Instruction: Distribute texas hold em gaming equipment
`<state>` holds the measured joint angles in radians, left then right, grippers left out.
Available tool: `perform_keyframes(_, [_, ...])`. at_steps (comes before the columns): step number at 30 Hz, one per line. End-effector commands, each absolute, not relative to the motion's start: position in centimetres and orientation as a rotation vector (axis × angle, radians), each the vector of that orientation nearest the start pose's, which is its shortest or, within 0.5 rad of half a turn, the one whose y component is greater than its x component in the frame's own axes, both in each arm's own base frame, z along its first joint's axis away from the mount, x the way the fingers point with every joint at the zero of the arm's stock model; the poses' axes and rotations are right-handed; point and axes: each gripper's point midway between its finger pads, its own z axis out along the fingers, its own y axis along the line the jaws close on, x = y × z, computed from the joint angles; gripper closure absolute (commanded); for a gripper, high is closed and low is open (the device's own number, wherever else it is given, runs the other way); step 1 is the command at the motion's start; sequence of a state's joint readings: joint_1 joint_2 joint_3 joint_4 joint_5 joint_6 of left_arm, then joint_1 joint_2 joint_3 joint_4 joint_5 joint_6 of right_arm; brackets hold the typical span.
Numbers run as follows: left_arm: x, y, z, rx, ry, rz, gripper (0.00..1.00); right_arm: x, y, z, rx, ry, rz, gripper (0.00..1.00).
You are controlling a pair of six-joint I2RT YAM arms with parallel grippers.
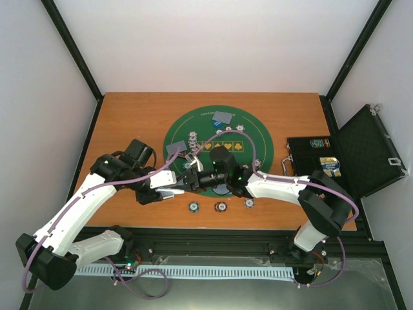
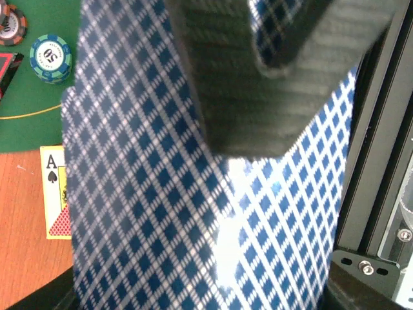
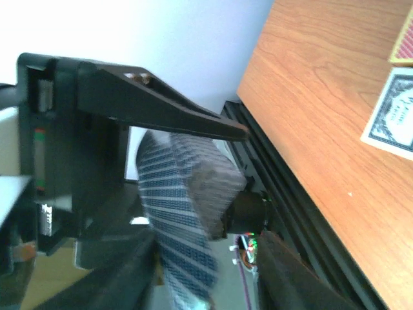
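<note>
My left gripper holds a stack of blue-checked playing cards by its edges just over the near rim of the green mat. In the left wrist view the card backs fill the frame. My right gripper meets it from the right. Its grey fingers lie over the top card, with a strip of card between them. In the right wrist view the bent, blurred card sits between my fingers. Three chips lie in a row on the wood in front of the mat.
More chips and face-down cards lie on the mat. A teal chip, a brown chip and an ace of spades lie left of the held cards. The open black case stands at the right.
</note>
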<state>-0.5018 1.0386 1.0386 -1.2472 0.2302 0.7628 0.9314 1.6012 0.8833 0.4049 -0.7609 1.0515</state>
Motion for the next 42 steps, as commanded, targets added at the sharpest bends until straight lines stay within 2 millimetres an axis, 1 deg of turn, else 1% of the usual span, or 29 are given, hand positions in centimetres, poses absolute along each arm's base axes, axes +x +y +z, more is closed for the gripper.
perform_keyframes(1, [16.0,-13.3,18.1,1.684,2.199,-0.255,0.78,17.6,41.4,16.9,-0.453,2.453,1.79,0.51])
perform_keyframes(2, [15.9,-13.2,18.2,1.683,2.199,-0.254,0.78,17.6,41.5,16.9,-0.452,2.451,1.793,0.47])
perform_keyframes(3, [16.0,-13.2,18.2,1.682,2.198,-0.254,0.78,17.6,41.5,16.9,-0.448,2.45,1.796,0.46])
perform_keyframes(5, [15.9,-13.2,18.2,1.685,2.196,-0.253,0.78,17.7,41.5,17.0,-0.443,2.442,1.804,0.47])
perform_keyframes(10, [15.9,-13.2,18.2,1.686,2.2,-0.25,0.78,17.9,41.6,17.5,-0.441,2.433,1.8,0.51])
perform_keyframes(15, [15.9,-13.2,18.2,1.685,2.198,-0.25,0.78,17.9,40.9,17.4,-0.436,2.449,1.764,0.57])
perform_keyframes(20, [15.8,-13.1,18.2,1.688,2.2,-0.248,0.78,18.1,40.0,17.5,-0.403,2.443,1.752,0.67])
perform_keyframes(25, [15.8,-13.1,18.2,1.687,2.2,-0.248,0.78,18.8,39.2,18.4,-0.369,2.418,1.757,0.85])
perform_keyframes(28, [15.8,-13.0,18.1,1.688,2.204,-0.247,0.78,19.5,38.5,18.9,-0.345,2.403,1.75,0.9])
perform_keyframes(32, [15.7,-12.9,18.1,1.691,2.208,-0.243,0.78,21.5,36.6,19.4,-0.298,2.387,1.722,0.95])
perform_keyframes(34, [15.6,-12.8,18.0,1.693,2.212,-0.239,0.78,23.2,35.6,19.6,-0.27,2.38,1.702,0.97])
perform_keyframes(36, [15.6,-12.7,18.2,1.691,2.214,-0.233,0.78,24.7,35.1,19.6,-0.267,2.378,1.685,0.97])
perform_keyframes(38, [15.5,-12.7,18.3,1.692,2.215,-0.235,0.78,26.5,35.0,19.6,-0.287,2.38,1.655,0.97])
perform_keyframes(40, [15.5,-12.7,18.5,1.69,2.215,-0.238,0.78,28.5,35.3,18.7,-0.3,2.41,1.628,0.97])
perform_keyframes(42, [15.4,-12.7,18.6,1.688,2.217,-0.24,0.78,30.6,36.1,17.7,-0.301,2.438,1.618,0.97])
